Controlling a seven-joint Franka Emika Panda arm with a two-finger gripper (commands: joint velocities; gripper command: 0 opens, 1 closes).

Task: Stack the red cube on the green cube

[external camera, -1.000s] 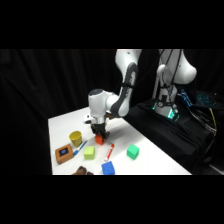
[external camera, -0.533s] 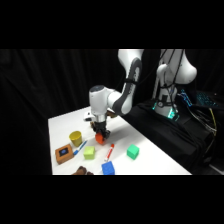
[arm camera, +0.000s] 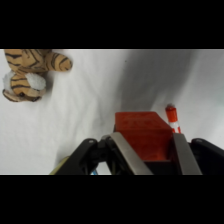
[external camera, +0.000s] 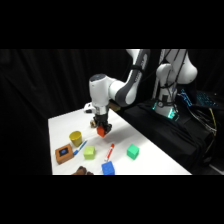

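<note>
Red cube's up in the air, pinched in the gripper

The gripper [external camera: 103, 128] has its two fingers clamped on the red cube [arm camera: 142, 135], one on each side, and the side view shows the cube hanging clear above the white table [external camera: 145, 160], over the middle part nearer the far edge. The green cube [external camera: 132, 151] sits on the table toward the right edge, well apart from the gripper. Along the near-left side there's a yellow cup [external camera: 75, 137], a yellow-green cube [external camera: 89, 153], a blue cube [external camera: 107, 168] at the near edge, a brown block with a dark patch on top [external camera: 64, 152], and a thin red marker pen [external camera: 109, 151] lying between the cubes. The wrist view also catches a striped tiger plush [arm camera: 30, 72] lying on the table, off at that picture's upper left.
</note>
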